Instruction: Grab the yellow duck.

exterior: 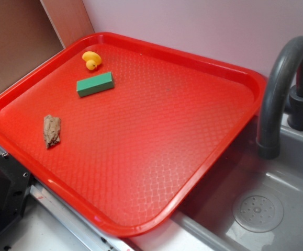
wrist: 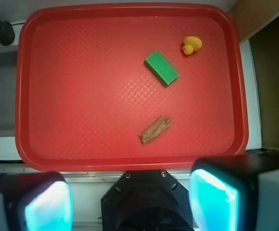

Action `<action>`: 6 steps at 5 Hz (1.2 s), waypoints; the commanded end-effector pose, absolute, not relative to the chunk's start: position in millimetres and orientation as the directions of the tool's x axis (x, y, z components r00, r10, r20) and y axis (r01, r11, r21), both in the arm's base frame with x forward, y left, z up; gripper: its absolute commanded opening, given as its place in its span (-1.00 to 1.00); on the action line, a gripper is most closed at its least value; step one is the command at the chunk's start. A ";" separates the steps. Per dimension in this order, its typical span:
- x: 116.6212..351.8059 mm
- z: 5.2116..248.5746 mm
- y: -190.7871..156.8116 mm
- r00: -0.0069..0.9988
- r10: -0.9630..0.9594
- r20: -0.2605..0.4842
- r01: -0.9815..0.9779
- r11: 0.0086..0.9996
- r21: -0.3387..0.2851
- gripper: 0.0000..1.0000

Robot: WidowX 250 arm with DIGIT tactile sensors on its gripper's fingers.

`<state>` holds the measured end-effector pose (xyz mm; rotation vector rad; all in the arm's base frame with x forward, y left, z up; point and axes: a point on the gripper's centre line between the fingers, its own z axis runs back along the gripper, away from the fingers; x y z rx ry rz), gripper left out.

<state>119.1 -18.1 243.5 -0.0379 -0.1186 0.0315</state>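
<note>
The yellow duck (exterior: 92,60) (wrist: 192,45) sits on the red tray (exterior: 193,157) (wrist: 81,96) near its far left corner in the exterior view, at the upper right in the wrist view. My gripper (wrist: 132,199) hangs high above the tray's near edge, far from the duck. Its two cyan-padded fingers (wrist: 50,207) stand wide apart with nothing between them. Only a small bit of the gripper shows in the exterior view, at the top left corner.
A green rectangular block (exterior: 95,84) (wrist: 162,68) lies just beside the duck. A brown rough lump (exterior: 52,130) (wrist: 155,130) rests nearer the tray's front. A grey sink (exterior: 266,209) with a dark faucet (exterior: 282,89) lies right of the tray. The robot's black base (wrist: 146,202) sits below the tray edge.
</note>
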 end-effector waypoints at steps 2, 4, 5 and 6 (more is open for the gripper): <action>147.4 234.6 -1.2 0.933 0.286 0.220 -0.258 0.955 -0.147 1.00; 207.8 213.4 29.5 0.729 0.551 0.406 -0.527 0.831 -0.179 1.00; 234.2 193.7 49.2 0.707 0.539 0.458 -0.536 0.831 -0.151 1.00; 252.6 177.9 63.6 0.693 0.530 0.489 -0.546 0.828 -0.123 1.00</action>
